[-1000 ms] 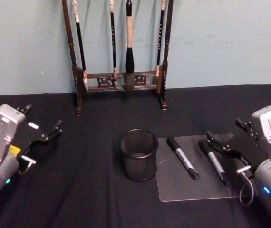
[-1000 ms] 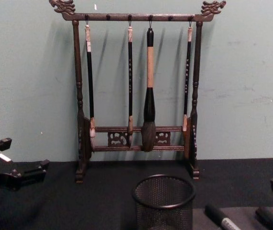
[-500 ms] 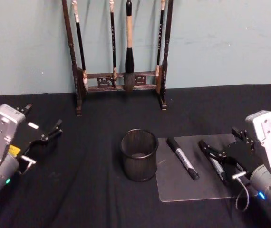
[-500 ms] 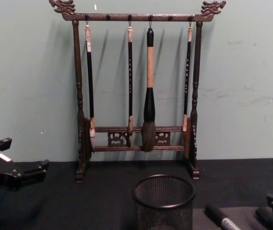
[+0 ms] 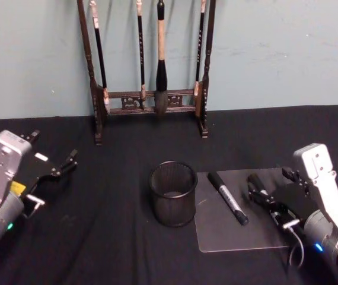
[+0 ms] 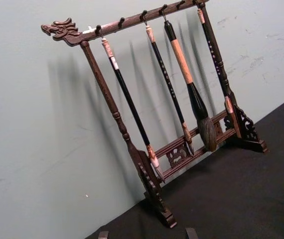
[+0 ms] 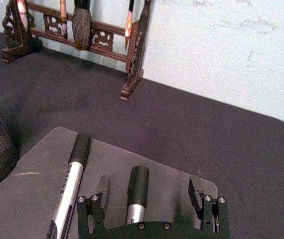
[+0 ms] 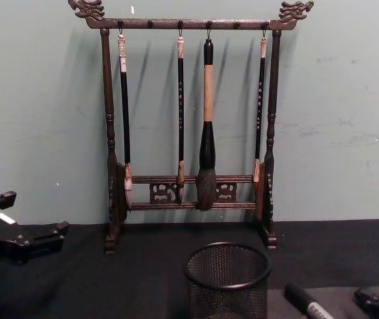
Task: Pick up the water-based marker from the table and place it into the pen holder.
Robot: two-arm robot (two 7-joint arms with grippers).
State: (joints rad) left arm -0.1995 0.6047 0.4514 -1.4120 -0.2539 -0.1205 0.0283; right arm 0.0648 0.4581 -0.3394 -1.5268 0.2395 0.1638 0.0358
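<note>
The marker (image 7: 138, 191) lies on the clear mat (image 5: 228, 236) toward the tabletop's front right, and it is the one farther from the holder (image 5: 173, 211). A second marker (image 5: 228, 198) lies beside it on the same mat, apart from it and nearer the holder. The holder stands just off the mat's left edge, near the middle of the tabletop.

This looks like the approach-to-grasp step. The right gripper (image 7: 149, 187) is down over the marker with its jaws spread wide, one finger on each side of the barrel. Neither appears to touch it. The marker sits off-centre in the gap, closer to one finger than the other, with its dark cap poking out ahead of the tips.

The right arm comes in low from the front right corner. Its wrist is tilted and its fingers point along the marker toward the back of the table.

The next move, by my reading, is to settle a touch lower, pinch across the barrel and lift cleanly. The neighbouring marker should stay undisturbed. After that the marker must be tipped upright over the holder's rim.

The left gripper (image 5: 51, 148) is parked near the tabletop's left edge, its fingers parted and nothing in them.
</note>
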